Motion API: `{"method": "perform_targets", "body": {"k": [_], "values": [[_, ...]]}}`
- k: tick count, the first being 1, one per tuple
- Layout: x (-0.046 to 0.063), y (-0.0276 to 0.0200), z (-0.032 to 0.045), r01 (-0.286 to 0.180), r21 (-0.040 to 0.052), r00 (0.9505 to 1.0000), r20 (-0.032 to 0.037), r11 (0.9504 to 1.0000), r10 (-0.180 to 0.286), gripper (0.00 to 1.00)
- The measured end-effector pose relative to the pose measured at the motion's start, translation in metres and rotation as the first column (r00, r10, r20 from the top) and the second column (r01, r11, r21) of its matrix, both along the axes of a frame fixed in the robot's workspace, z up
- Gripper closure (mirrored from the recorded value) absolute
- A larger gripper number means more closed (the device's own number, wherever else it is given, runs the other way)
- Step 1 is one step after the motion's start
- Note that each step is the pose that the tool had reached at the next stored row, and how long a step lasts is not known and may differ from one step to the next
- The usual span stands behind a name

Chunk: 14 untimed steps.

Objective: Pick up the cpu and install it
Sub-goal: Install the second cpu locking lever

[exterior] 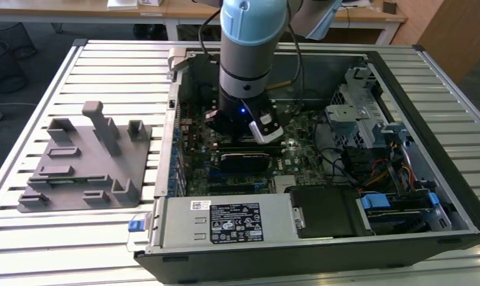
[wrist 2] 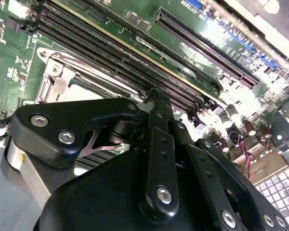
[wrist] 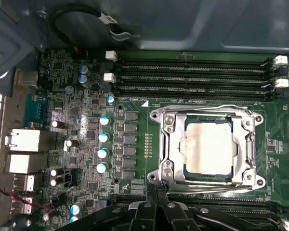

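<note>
Cpu (wrist: 208,148) lies pale and square inside the metal socket frame (wrist: 166,144) on the motherboard (wrist: 86,120), seen in the first wrist view; it looks seated there, with the frame closed around its rim, though whether it is fully home cannot be told. Gripper (wrist: 156,195) hangs just beside the frame's near edge, its black linkage close over the board in both wrist views; its fingertips seem drawn close together with nothing visibly between them, and no chip is in its hold. Risk, as judged from here: any sideways drift could snag the thin frame lever or scrape the memory slots (wrist: 192,77) that run just beyond the socket, and a tilted chip could bend contacts beneath it. Room is tight: capacitors (wrist: 103,137) stand to one side of the socket and slots flank it on two sides. In the exterior view the arm (exterior: 251,53) drops deep between the case walls (exterior: 430,119), leaving clear travel mainly straight up.
</note>
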<state>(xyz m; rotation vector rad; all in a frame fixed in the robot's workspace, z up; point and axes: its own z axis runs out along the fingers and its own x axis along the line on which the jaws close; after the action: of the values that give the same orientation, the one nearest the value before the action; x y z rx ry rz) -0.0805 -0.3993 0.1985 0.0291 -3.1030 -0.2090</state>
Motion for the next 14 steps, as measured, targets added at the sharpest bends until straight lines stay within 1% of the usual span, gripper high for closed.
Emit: {"method": "perform_targets", "body": {"k": [11,14], "values": [[-0.0017,0.0001,-0.0021,0.000,0.0307,1.0000,0.0000,0.9995,0.000,0.89],[-0.0018,0.0000,-0.0016,0.000,0.0311,1.0000,0.0002,0.9995,0.000,0.89]]}}
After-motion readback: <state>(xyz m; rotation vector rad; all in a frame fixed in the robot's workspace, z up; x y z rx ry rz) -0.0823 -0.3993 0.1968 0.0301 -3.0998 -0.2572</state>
